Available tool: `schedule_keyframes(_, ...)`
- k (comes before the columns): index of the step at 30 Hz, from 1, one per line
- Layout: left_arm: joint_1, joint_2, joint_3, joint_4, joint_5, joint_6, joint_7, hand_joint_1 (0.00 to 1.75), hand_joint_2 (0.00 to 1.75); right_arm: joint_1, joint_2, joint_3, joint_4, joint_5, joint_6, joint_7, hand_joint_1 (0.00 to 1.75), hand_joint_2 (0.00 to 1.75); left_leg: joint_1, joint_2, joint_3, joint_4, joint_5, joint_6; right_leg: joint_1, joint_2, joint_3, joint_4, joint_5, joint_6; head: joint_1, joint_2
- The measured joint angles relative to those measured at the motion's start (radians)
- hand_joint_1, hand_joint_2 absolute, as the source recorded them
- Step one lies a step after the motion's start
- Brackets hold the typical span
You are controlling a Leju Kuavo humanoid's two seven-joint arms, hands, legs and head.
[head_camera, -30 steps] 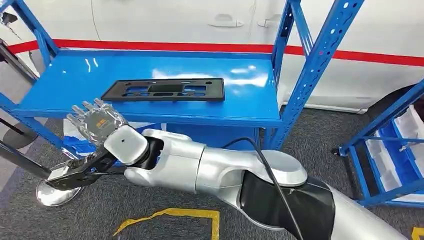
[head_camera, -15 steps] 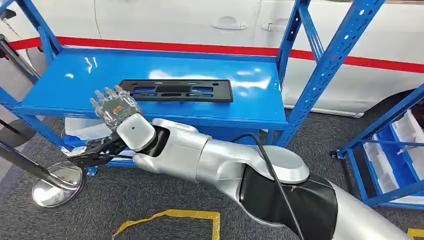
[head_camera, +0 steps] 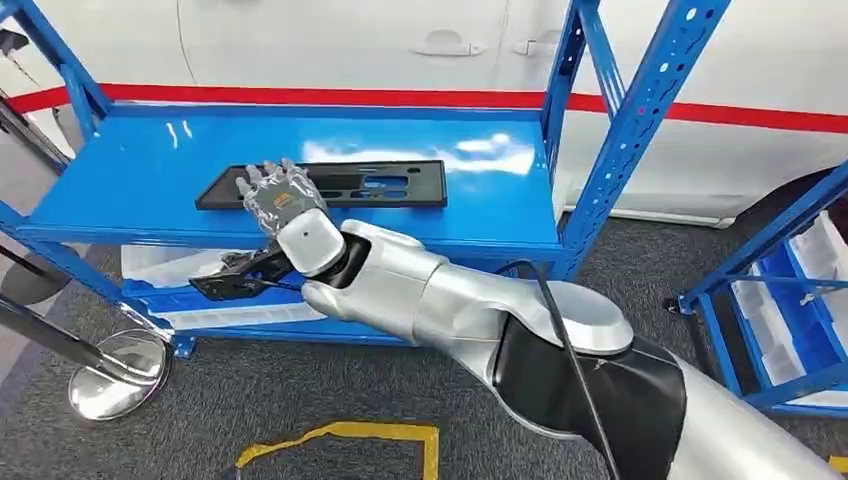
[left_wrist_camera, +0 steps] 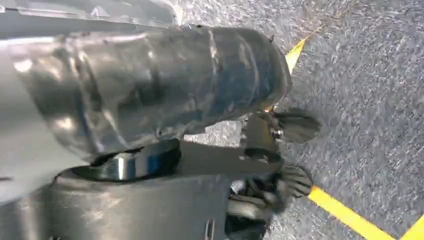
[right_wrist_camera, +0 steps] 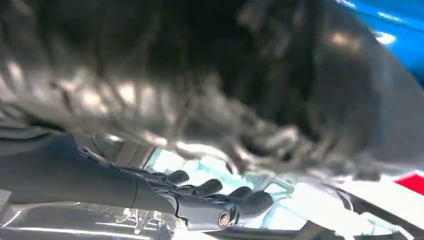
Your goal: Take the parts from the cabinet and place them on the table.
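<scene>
Reaching across from the lower right of the head view, the silver right arm ends in the right hand, which sits over the front edge of the blue shelf with its back toward the camera. Its fingers point toward twelve o'clock and overlap the left part of the black part — whether they touch it or hover just above it cannot be told from this angle. The fingers look slightly spread, with nothing in them.

That part is a long, flat black plate with cut-out slots, lying flat on the shelf top, its length running from nine to three o'clock, a little nearer the front edge than the back.

Blue rack posts rise at about two to three o'clock from the hand. A round metal stand base rests on the grey carpet at seven o'clock, and yellow floor tape lies toward six.

The left hand hangs over carpet; its fingers are too blurred to say whether they are apart or together.
</scene>
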Motion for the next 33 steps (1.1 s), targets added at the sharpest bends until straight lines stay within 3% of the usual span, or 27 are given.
schedule_keyframes(1,0.0,0.001,-0.004,0.0,0.0,0.0,0.0,0.0,0.0,0.003,-0.005,0.0,0.002,-0.001,0.001,0.002,0.0,0.0,0.0,0.0,-0.02,0.032,0.0,-0.001,0.0,0.001,0.0,0.0,0.0,0.0,0.0,0.0)
schedule_keyframes(2,0.001,0.003,-0.005,0.0,0.0,0.0,0.0,0.0,0.0,0.004,-0.012,-0.001,0.004,-0.002,0.003,0.003,0.0,0.0,0.0,0.0,-0.017,0.014,0.025,0.0,0.0,0.002,0.001,0.0,-0.001,0.0,0.0,0.0)
schedule_keyframes(3,0.001,0.005,-0.006,0.0,0.0,-0.001,0.0,0.0,0.0,0.005,-0.019,-0.002,0.006,-0.003,0.004,0.006,0.0,0.0,0.0,0.0,0.008,-0.043,0.064,0.002,0.0,0.003,0.003,0.001,-0.002,0.001,0.0,0.0)
schedule_keyframes(5,0.0,0.009,-0.007,0.0,0.0,-0.002,0.0,0.0,0.0,0.005,-0.032,-0.006,0.008,-0.005,0.005,0.007,0.0,0.0,-0.001,0.0,0.093,-0.22,0.154,0.012,0.0,0.005,0.01,0.001,-0.007,0.007,0.0,0.0)
schedule_keyframes(6,-0.001,0.011,-0.008,0.001,0.0,-0.003,0.0,0.0,0.0,0.004,-0.039,-0.009,0.009,-0.006,0.005,0.007,0.0,0.0,-0.005,0.0,0.116,-0.258,0.14,0.018,0.003,0.005,0.009,0.0,-0.009,0.011,0.0,0.0)
schedule_keyframes(10,-0.002,0.015,-0.009,0.002,-0.003,-0.002,0.001,0.0,0.0,0.011,-0.068,-0.015,0.013,-0.011,0.006,0.007,0.0,0.0,-0.013,-0.003,0.121,-0.275,0.141,0.035,0.004,0.005,0.011,-0.008,-0.007,0.033,0.002,0.0)
schedule_keyframes(11,-0.002,0.015,-0.009,0.002,-0.003,-0.002,0.001,0.0,0.0,0.012,-0.076,-0.018,0.013,-0.011,0.007,0.008,0.0,0.0,0.001,0.0,0.131,-0.29,0.147,0.044,0.007,0.003,0.006,-0.001,-0.015,0.04,0.002,0.0)
schedule_keyframes(12,-0.003,0.015,-0.01,0.002,-0.003,-0.002,0.001,0.0,0.0,0.013,-0.081,-0.024,0.014,-0.011,0.009,0.008,0.0,0.0,-0.002,0.001,0.136,-0.294,0.148,0.049,0.006,0.0,-0.004,0.029,-0.035,0.043,0.003,0.0)
schedule_keyframes(14,-0.004,0.019,-0.01,0.003,-0.003,-0.002,0.001,0.0,0.0,0.016,-0.093,-0.032,0.015,-0.011,0.013,0.008,0.0,0.0,-0.003,0.001,0.136,-0.293,0.146,0.058,0.004,-0.001,-0.08,0.183,-0.111,0.047,0.004,0.0)
schedule_keyframes(15,-0.004,0.02,-0.01,0.003,-0.003,-0.002,0.001,0.0,0.0,0.023,-0.1,-0.034,0.016,-0.011,0.015,0.008,0.0,0.0,-0.004,0.001,0.136,-0.293,0.145,0.059,0.002,-0.001,-0.118,0.254,-0.135,0.049,0.004,0.0)
schedule_keyframes(16,-0.004,0.021,-0.01,0.003,-0.003,-0.002,0.001,0.0,0.0,0.03,-0.104,-0.036,0.016,-0.013,0.016,0.008,0.0,0.0,-0.005,0.001,0.136,-0.291,0.144,0.06,0.0,-0.001,-0.144,0.298,-0.14,0.051,0.004,0.0)
schedule_keyframes(17,-0.003,0.021,-0.01,0.003,-0.003,-0.002,0.001,0.0,0.0,0.035,-0.108,-0.039,0.017,-0.013,0.017,0.008,0.0,0.0,-0.005,0.0,0.136,-0.289,0.142,0.06,-0.001,-0.002,-0.149,0.296,-0.123,0.052,0.005,0.0)
schedule_keyframes(18,-0.002,0.022,-0.01,0.003,-0.003,-0.002,0.001,0.0,0.0,0.038,-0.112,-0.041,0.018,-0.015,0.018,0.009,0.0,0.0,-0.004,-0.001,0.137,-0.285,0.138,0.059,-0.001,-0.002,-0.128,0.245,-0.083,0.051,0.005,0.0)
schedule_keyframes(20,-0.003,0.022,-0.01,0.003,-0.003,-0.003,0.001,0.0,0.0,0.036,-0.116,-0.052,0.018,-0.015,0.018,0.01,0.0,0.0,-0.003,-0.002,0.138,-0.271,0.127,0.051,-0.001,-0.002,-0.046,0.071,0.009,0.045,0.005,0.0)
schedule_keyframes(22,-0.005,0.023,-0.01,0.003,-0.003,-0.005,-0.003,0.0,0.0,0.037,-0.119,-0.06,0.018,-0.016,0.021,0.01,0.0,0.0,-0.011,-0.004,0.13,-0.255,0.117,0.04,0.004,-0.001,-0.016,0.01,-0.001,0.037,0.003,0.0)
schedule_keyframes(25,-0.006,0.024,-0.011,0.003,-0.003,-0.005,-0.003,0.0,0.0,0.045,-0.129,-0.068,0.019,-0.017,0.022,0.01,0.0,0.0,-0.007,-0.003,0.132,-0.265,0.12,0.027,0.007,0.001,-0.019,0.015,-0.001,0.023,0.003,0.0)
schedule_keyframes(26,-0.007,0.03,-0.013,0.003,-0.003,-0.005,-0.003,0.0,0.0,0.045,-0.13,-0.074,0.018,-0.017,0.022,0.01,0.0,0.0,-0.006,-0.002,0.129,-0.262,0.112,0.022,-0.003,0.001,-0.012,0.006,0.004,0.015,0.004,0.0)
schedule_keyframes(27,-0.007,0.031,-0.015,0.003,-0.003,-0.005,-0.003,0.0,0.0,0.045,-0.13,-0.079,0.018,-0.017,0.022,0.01,0.0,0.0,-0.005,0.0,0.123,-0.24,0.097,0.016,-0.003,0.001,-0.009,0.003,0.004,0.013,0.003,0.0)
schedule_keyframes(28,-0.008,0.031,-0.017,0.003,-0.003,-0.005,-0.003,0.0,0.0,0.045,-0.13,-0.083,0.018,-0.017,0.023,0.01,0.0,0.0,-0.005,0.0,0.1,-0.188,0.068,0.012,-0.004,0.0,-0.007,0.003,0.002,0.006,-0.004,0.0)
schedule_keyframes(30,-0.009,0.031,-0.019,0.003,0.0,-0.004,-0.004,0.0,0.0,0.051,-0.131,-0.085,0.018,-0.015,0.027,0.01,0.0,0.0,-0.002,0.0,0.02,-0.028,0.001,0.005,-0.002,0.0,-0.004,0.003,0.0,0.002,-0.003,0.0)
schedule_keyframes(31,-0.008,0.031,-0.019,0.003,0.002,-0.002,-0.004,0.0,0.0,0.057,-0.131,-0.085,0.018,-0.015,0.028,0.009,0.0,0.0,-0.002,0.0,-0.014,0.031,-0.012,0.003,-0.001,0.0,-0.003,0.003,-0.002,0.001,-0.002,0.0)
schedule_keyframes(32,-0.008,0.033,-0.022,0.003,0.002,-0.002,-0.005,0.0,0.0,0.061,-0.131,-0.086,0.018,-0.015,0.03,0.008,0.0,0.0,-0.002,0.0,-0.024,0.039,0.001,0.003,0.0,0.0,-0.002,0.003,-0.002,0.0,-0.002,0.0)
schedule_keyframes(33,-0.008,0.035,-0.025,0.003,0.002,-0.002,-0.005,0.0,0.0,0.062,-0.131,-0.086,0.018,-0.015,0.03,0.007,0.0,0.0,-0.002,0.0,-0.011,0.002,0.033,0.004,0.0,0.001,0.0,0.004,-0.004,0.002,-0.002,0.0)
